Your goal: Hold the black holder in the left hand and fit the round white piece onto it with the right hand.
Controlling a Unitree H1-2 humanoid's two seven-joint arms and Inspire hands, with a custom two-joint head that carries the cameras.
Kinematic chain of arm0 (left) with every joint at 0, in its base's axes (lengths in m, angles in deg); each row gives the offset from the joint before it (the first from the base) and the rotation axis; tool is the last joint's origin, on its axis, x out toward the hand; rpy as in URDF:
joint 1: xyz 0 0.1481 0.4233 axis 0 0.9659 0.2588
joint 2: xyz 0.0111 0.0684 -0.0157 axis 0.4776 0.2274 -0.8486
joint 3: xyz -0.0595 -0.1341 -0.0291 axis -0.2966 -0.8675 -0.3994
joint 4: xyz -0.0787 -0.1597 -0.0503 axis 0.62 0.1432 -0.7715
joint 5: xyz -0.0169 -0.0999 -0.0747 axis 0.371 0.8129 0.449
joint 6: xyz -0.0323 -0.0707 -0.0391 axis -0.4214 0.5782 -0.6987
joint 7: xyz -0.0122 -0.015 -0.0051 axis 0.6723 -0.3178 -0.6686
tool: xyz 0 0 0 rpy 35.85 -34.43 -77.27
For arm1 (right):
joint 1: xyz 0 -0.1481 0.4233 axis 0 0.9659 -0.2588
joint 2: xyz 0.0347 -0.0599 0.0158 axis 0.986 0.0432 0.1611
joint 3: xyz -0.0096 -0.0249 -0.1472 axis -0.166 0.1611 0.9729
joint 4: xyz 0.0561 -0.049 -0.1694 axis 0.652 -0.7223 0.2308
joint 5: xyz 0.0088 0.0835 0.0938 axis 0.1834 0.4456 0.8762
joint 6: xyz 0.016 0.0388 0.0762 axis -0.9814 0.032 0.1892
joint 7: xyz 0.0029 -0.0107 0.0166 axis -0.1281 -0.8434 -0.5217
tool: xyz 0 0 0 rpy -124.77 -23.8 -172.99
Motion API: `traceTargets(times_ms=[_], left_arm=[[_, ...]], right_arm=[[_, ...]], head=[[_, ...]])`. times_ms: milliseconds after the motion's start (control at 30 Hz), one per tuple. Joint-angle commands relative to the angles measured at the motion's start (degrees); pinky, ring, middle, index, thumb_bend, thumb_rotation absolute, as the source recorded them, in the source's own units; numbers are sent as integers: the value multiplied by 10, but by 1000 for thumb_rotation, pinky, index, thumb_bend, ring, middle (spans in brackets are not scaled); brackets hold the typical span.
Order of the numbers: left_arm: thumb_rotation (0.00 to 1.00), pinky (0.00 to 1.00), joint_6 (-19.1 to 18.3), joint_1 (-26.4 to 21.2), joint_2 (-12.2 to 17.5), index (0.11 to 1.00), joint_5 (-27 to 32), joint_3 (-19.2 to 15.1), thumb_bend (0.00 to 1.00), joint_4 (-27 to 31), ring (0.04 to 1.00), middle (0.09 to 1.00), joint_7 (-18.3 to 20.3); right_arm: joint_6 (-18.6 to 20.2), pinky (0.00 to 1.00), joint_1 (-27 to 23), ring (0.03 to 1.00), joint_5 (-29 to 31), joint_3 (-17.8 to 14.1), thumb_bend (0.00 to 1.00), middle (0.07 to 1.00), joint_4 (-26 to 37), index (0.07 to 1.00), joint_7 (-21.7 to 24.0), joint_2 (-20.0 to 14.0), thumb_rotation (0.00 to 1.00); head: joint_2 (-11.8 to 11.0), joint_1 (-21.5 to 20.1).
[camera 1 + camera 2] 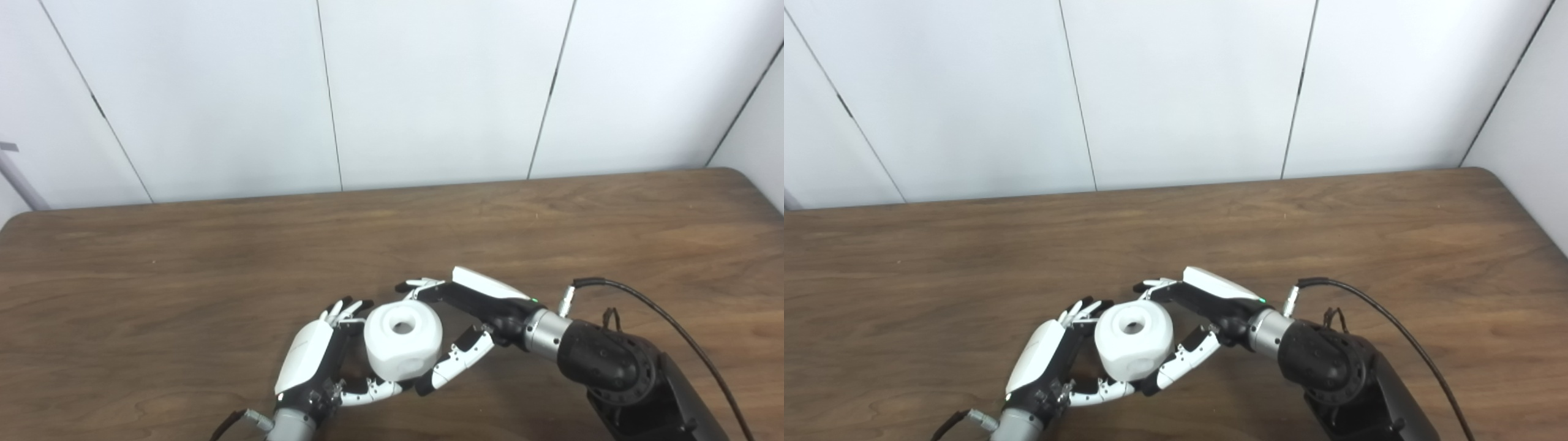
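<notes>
The round white piece (403, 340), chunky with a hole in its top, sits low over the table between both hands. My left hand (318, 358) wraps its left side, with fingers (343, 309) curled behind it and the thumb beneath its front. From the right, my open right hand (465, 315) reaches up to it, fingers (421, 285) at its far edge and the thumb at its lower right side. No black holder shows anywhere; whatever lies under the white piece is hidden by it and by the hands.
The brown wooden table (184, 275) stretches wide to the left, right and back, ending at a white panelled wall. A black cable (649, 306) loops up from my right forearm.
</notes>
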Motion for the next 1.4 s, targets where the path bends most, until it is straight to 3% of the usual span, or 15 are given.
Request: traceTargets(times_ms=[0,133,267,367,433,600,900,1000,1133,1367], left_arm=[[45,1000,-2,-4,-2,480,3,4,520,2,1000,912,7],[45,1000,1,-5,-2,480,8,2,520,-1,1000,910,5],[45,1000,-2,-5,-2,480,9,0,520,1,1000,912,7],[45,1000,2,-5,0,480,10,-1,520,0,1000,912,6],[45,1000,3,-5,1,480,11,-1,520,-1,1000,911,6],[45,1000,7,-5,1,480,12,-2,520,-4,1000,909,3],[44,1000,6,-5,3,480,12,-3,520,-4,1000,911,6],[45,1000,7,-6,3,480,13,-3,520,-6,1000,911,6],[45,1000,8,-6,4,480,14,-4,520,-8,1000,910,5],[50,1000,5,-10,12,484,13,-6,522,-10,1000,924,16]], right_arm=[[-2,998,-16,940,5,-4,1000,915,13,975,-9,0,363],[-8,922,-13,880,10,-9,1000,890,7,931,-23,3,359],[-30,683,-8,795,53,-27,1000,827,-14,836,-40,9,365],[-33,634,-11,773,74,-32,1000,805,-26,763,-41,5,409],[-36,671,-13,789,88,-34,1000,808,-31,743,-44,4,429],[-35,692,-12,812,104,-36,1000,831,-33,810,-51,3,450],[-38,741,-10,846,115,-33,1000,867,-32,829,-59,-1,423],[-33,732,-10,850,116,-33,1000,882,-29,876,-60,-3,423],[-20,812,-9,899,125,-39,1000,933,-25,988,-59,-6,397],[-13,878,-1,964,130,-56,1000,997,-21,1000,-64,-19,419]], head=[[0,0],[0,0],[0,1],[1,0],[1,0],[0,0],[-1,-1],[-2,-1],[-5,-1],[-9,-4]])
